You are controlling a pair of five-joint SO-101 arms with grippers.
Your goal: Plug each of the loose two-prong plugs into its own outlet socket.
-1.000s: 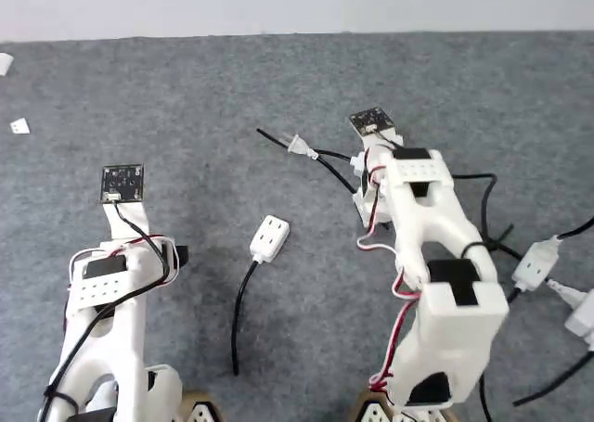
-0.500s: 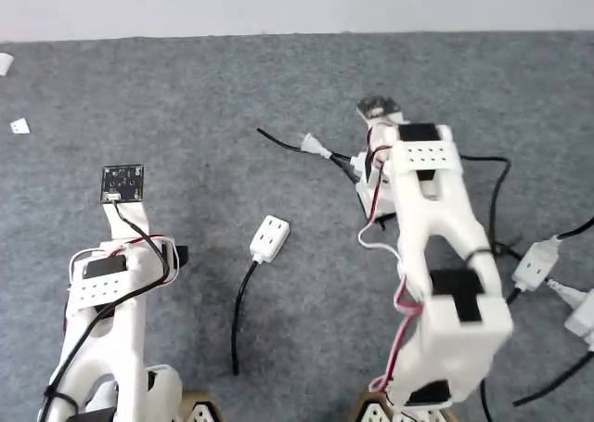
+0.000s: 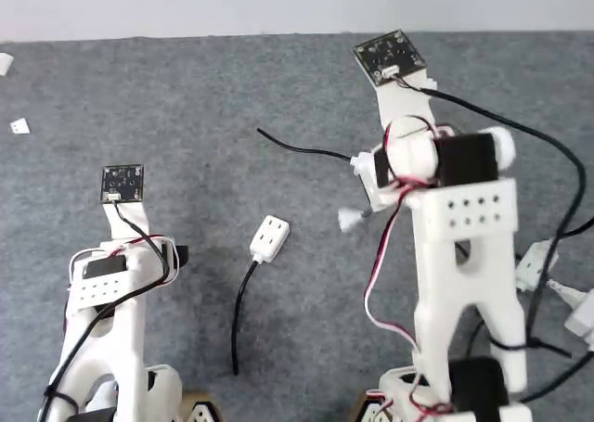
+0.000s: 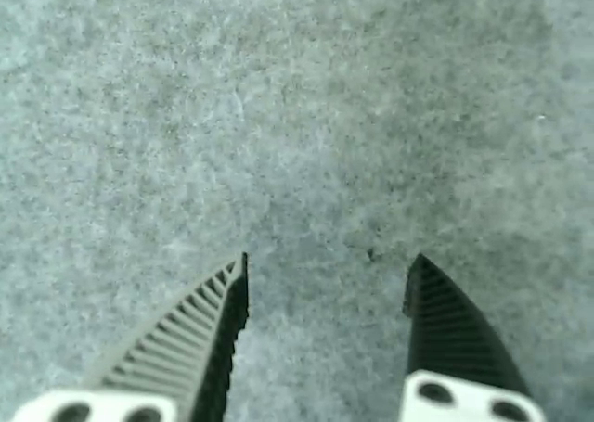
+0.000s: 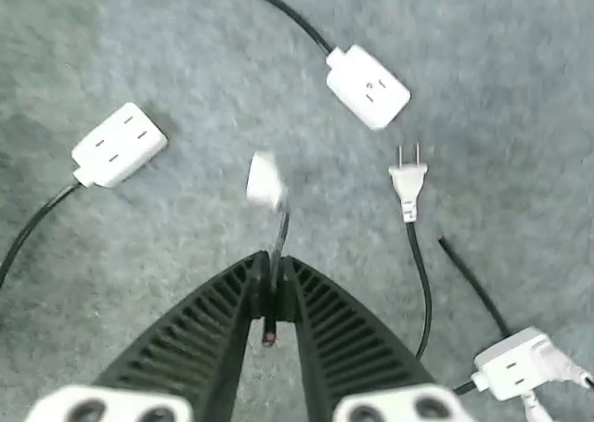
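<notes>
My right gripper (image 5: 272, 275) is shut on the black cord of a white two-prong plug (image 5: 264, 180), which hangs blurred below the fingers, off the carpet. In the high view this plug (image 3: 349, 220) dangles beside the raised right arm, right of a white outlet socket (image 3: 269, 238). The right wrist view has that socket (image 5: 119, 144), a second socket (image 5: 368, 86) and another loose two-prong plug (image 5: 407, 179) lying on the carpet. My left gripper (image 4: 325, 287) hovers open over bare grey carpet, with nothing between its fingers.
More white sockets (image 3: 534, 262) and cords lie at the right edge by the right arm's base, one of them also a white socket (image 5: 510, 371) in the right wrist view. A black cord (image 3: 239, 315) trails from the middle socket toward the front edge. Small white scraps (image 3: 19, 125) lie far left.
The right arm has risen and pulled back, lifting the plug off the carpet by its cord; the plug swung nearer the middle socket. The left arm has kept still.
</notes>
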